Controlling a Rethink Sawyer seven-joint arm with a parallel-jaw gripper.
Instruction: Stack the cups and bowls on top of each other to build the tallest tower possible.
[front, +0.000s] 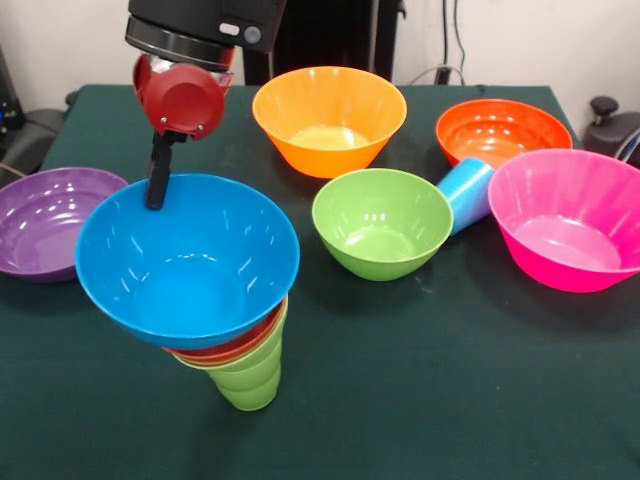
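Big glossy blue plastic bowl is held over tower w/ orange bowl and lime green stepped cup on bench. Jaws are pinching its rim. Pink, purple, green bowls and light blue cup are waiting.

I see a dark green desk. Resting on it: a purple bowl, yellow-orange bowl, orange bowl, green bowl, pink bowl, a tipped light blue cup, and a lime green cup.
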